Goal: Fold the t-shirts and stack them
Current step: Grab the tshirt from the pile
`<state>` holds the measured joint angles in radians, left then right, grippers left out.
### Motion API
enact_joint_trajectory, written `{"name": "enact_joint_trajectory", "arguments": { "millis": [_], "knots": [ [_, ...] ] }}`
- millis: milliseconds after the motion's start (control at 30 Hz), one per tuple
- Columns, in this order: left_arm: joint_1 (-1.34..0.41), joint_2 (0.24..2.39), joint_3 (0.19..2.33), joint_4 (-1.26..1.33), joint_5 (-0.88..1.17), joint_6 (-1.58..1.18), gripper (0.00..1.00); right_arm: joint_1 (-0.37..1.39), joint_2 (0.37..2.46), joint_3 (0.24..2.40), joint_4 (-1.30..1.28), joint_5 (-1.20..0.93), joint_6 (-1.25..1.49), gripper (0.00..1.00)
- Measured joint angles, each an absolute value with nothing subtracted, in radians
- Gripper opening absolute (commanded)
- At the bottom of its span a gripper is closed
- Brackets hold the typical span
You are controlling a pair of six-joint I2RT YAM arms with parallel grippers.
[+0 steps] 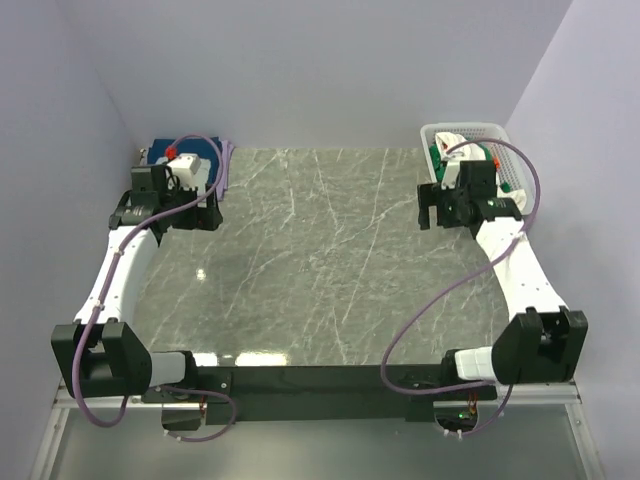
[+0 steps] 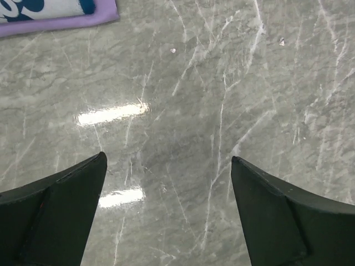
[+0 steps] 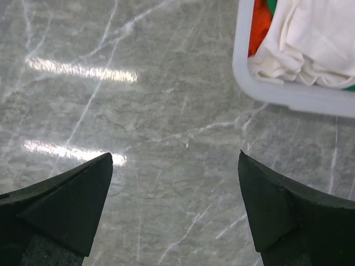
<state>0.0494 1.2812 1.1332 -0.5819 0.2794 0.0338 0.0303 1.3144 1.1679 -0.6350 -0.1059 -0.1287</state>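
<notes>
We find the left gripper (image 2: 167, 159) spread wide over bare table (image 2: 222, 100), nothing between its fingers. The navy shirt (image 2: 39, 6) with white print lies ahead of it and to its left, well apart from the fingertips, on top of a purple cloth (image 2: 61, 23) whose edge pokes out beneath. From above, that folded pile sits in the far left corner, just beyond the left wrist.

The right gripper (image 3: 175, 155) is just as wide and just as empty. Ahead of it and to its right stands the basket (image 3: 288, 97), apart from the fingers. A white shirt (image 3: 310, 44) is bunched inside it, with an orange-red cloth (image 3: 259, 27) against the left wall and a sliver of green cloth (image 3: 272, 4) at the top edge.

The left arm (image 1: 125, 265) reaches forward from its base along the left side of the table, and the right arm (image 1: 520, 270) mirrors it along the right side. Both wrists are raised and angled toward the far corners.

The tabletop is glossy grey-green stone with pale veins and streaks of reflected light. The basket is smooth white plastic with a rounded rim. The white shirt is soft and heavily creased — the pile on the left lies flat and square-edged. The fingers are matte black wedges.
</notes>
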Motion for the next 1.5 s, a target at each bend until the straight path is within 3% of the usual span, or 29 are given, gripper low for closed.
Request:
{"name": "enact_joint_trajectory", "arguments": {
  "millis": [133,533,733,833,967,1033,1067,1100,1300,1500],
  "knots": [
    [0.037,1.304,1.159,-0.581,0.248,0.046,0.99,-0.037,1.448,1.327,-0.671,-0.134,-0.144,1.0],
    [0.035,1.415,1.364,-0.53,0.238,0.052,0.99,-0.217,2.134,2.149,-0.775,-0.099,-0.183,1.0],
    [0.035,1.438,1.366,-0.545,0.237,0.065,0.99,-0.219,2.296,2.239,-0.77,-0.059,-0.2,0.97],
    [0.035,1.437,1.352,-0.536,0.234,0.069,0.99,-0.219,2.334,2.237,-0.767,-0.044,-0.202,0.84],
    [0.035,1.437,1.324,-0.543,0.227,0.075,1.0,-0.219,2.37,2.239,-0.751,-0.039,-0.2,0.51],
    [0.035,1.437,1.322,-0.545,0.223,0.077,0.99,-0.219,2.384,2.244,-0.75,-0.037,-0.2,0.24],
    [0.035,1.437,1.322,-0.543,0.222,0.078,0.99,-0.219,2.387,2.246,-0.749,-0.034,-0.199,0.05],
    [0.035,1.437,1.322,-0.542,0.222,0.078,1.0,-0.219,2.387,2.246,-0.749,-0.033,-0.201,0.0],
    [0.035,1.438,1.325,-0.543,0.223,0.078,0.99,-0.22,2.338,2.231,-0.757,-0.054,-0.189,0.0],
    [0.035,1.46,1.388,-0.556,0.252,0.067,0.99,-0.21,2.083,2.197,-0.803,-0.16,-0.184,0.0]
  ]
}}
